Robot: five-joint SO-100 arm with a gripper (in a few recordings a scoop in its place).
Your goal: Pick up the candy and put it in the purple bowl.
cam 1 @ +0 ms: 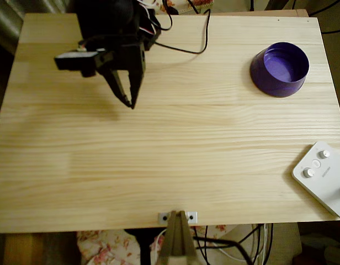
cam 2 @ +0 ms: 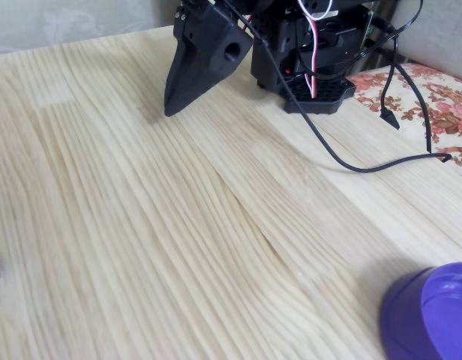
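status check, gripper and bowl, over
Gripper nearly closed, holding nothing visible, tips low at table. Purple bowl far right in overhead view, looks empty. Nothing between them.

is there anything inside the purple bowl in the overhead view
No, the purple bowl shows only its bare purple floor, with nothing lying in it.

Overhead: straight down, whole table (cam 1: 175, 165). Fixed: low, close, oblique.

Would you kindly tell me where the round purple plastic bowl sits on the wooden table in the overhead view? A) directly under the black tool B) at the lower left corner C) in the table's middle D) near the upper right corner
D: in the overhead view the round purple plastic bowl stands near the wooden table's upper right corner, well apart from the black tool.
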